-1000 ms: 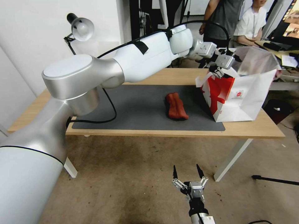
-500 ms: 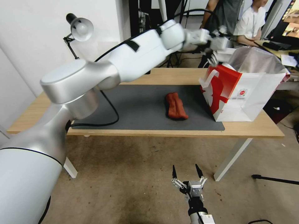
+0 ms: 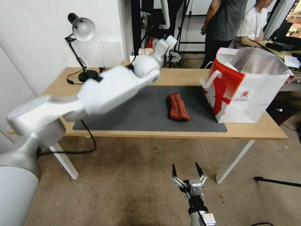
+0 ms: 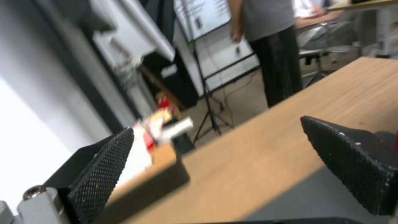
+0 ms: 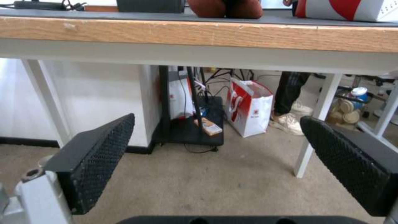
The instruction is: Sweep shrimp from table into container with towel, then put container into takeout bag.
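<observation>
The rust-red towel [image 3: 178, 106] lies bunched on the dark grey mat [image 3: 138, 113] of the wooden table [image 3: 250, 130]. To its right stands the red and white takeout bag [image 3: 244, 91], mouth open, silvery lining showing. My left gripper [image 3: 166, 44] is raised above the table's far edge, left of the bag; its fingers [image 4: 104, 171] are open and hold nothing. My right gripper [image 3: 186, 171] hangs open and low in front of the table, facing the table edge [image 5: 207, 34], the towel [image 5: 226, 7] and the bag [image 5: 344, 9]. The shrimp and the container are out of view.
A desk lamp [image 3: 82, 29] stands at the table's far left corner, its cable trailing on the wood. People and equipment stands are behind the table. Another red and white bag [image 5: 248, 107] sits on the floor behind the table.
My left arm has pulled away from the bag's mouth and swung left and back over the table. The bag has settled more upright. The right gripper has barely moved.
</observation>
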{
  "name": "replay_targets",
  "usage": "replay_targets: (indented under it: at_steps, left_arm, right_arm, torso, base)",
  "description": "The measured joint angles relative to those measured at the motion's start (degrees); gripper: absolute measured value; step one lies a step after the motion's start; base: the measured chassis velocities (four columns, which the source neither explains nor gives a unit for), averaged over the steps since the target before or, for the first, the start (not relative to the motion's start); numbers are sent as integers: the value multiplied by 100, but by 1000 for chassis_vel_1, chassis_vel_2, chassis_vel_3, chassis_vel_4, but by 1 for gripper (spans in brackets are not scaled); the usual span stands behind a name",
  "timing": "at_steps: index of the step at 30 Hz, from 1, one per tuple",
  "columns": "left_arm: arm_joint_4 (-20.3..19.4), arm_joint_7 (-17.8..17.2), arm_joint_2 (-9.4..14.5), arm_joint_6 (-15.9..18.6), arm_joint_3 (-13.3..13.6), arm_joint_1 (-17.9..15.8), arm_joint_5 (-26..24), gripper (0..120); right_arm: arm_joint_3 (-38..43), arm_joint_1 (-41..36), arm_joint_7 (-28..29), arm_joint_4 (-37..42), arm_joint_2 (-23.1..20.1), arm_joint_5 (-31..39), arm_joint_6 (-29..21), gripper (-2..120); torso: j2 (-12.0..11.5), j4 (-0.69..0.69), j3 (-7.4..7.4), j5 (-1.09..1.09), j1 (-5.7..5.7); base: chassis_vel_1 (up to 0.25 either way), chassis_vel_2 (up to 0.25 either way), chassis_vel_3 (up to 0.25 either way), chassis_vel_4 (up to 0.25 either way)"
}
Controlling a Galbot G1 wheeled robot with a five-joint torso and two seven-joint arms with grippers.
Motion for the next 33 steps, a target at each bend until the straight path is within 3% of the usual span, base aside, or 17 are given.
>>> replay_targets:
  at_steps: [4,6,7,9,11,16,17,19,20,21,23,24,26,28,29,31,33]
  left_arm:
    - [-153,-226,59,-12,-95,199,-92,100]
    - [-531,-453,271,-282,-340,726,-159,100]
    - [-531,-453,271,-282,-340,726,-159,100]
    - [-699,-302,473,-728,-498,1117,52,100]
    - [-763,-254,531,-815,-561,1234,114,100]
    - [-1341,-49,943,-704,-1028,2145,651,100]
    - [-1341,-49,943,-704,-1028,2145,651,100]
    - [-1528,6,1056,-700,-1278,2505,839,100]
    - [-1731,62,1128,-701,-1538,2872,986,100]
    - [-1731,62,1128,-701,-1538,2872,986,100]
    - [-1904,185,1184,-771,-1856,3301,1304,100]
    - [-1904,185,1184,-771,-1856,3301,1304,100]
    - [-2138,304,1228,-824,-2193,3800,1565,100]
    - [-2196,322,1233,-827,-2292,3936,1623,100]
    - [-2332,380,1245,-853,-2534,4265,1823,100]
    - [-2387,413,1249,-879,-2642,4411,1932,100]
    - [-2593,541,1267,-949,-3016,4896,2306,100]
  right_arm:
    - [0,-1,1,-3,0,0,-1,100]
    - [8,-13,2,-7,2,1,0,100]
    - [8,-13,2,-7,2,1,0,100]
    - [10,-14,4,-19,-4,1,5,100]
    - [11,-12,4,-21,-7,1,6,100]
    - [26,-31,6,-10,-12,-10,10,100]
    - [26,-31,6,-10,-12,-10,10,100]
    - [31,-41,6,-2,-9,-20,10,100]
    - [40,-52,6,-1,-1,-31,10,100]
    - [40,-52,6,-1,-1,-31,10,100]
    - [50,-48,6,-5,17,-39,10,100]
    - [50,-48,6,-5,17,-39,10,100]
    - [75,5,6,-40,47,-64,14,100]
    - [80,14,6,-45,52,-68,16,100]
    - [81,37,2,-65,62,-74,33,100]
    - [82,43,0,-71,64,-76,45,100]
    - [84,38,-4,-65,64,-99,76,100]
  torso:
    - [0,2,0,-1,0]
    - [0,4,0,-2,0]
    - [0,4,0,-2,0]
    - [0,4,0,-2,-1]
    - [0,3,0,-2,0]
    - [1,2,0,-2,-1]
    - [1,2,0,-2,-1]
    - [1,5,0,-3,-1]
    - [1,5,0,-3,-1]
    - [1,5,0,-3,-1]
    - [1,4,0,-3,-1]
    - [1,4,0,-3,-1]
    - [1,4,0,-2,-1]
    - [1,4,0,-2,-1]
    - [1,4,0,-2,-1]
    - [1,4,0,-2,-1]
    - [1,2,0,-3,-1]
  base:
    - [0,0,0,0]
    - [0,0,0,0]
    - [0,0,0,0]
    - [0,0,0,0]
    - [0,0,0,0]
    - [0,0,0,0]
    - [0,0,0,0]
    - [0,0,0,0]
    - [0,0,0,0]
    - [0,0,0,0]
    - [0,0,0,0]
    - [0,0,0,0]
    - [0,0,0,0]
    - [0,0,0,0]
    - [0,0,0,0]
    - [0,0,0,0]
    - [0,0,0,0]
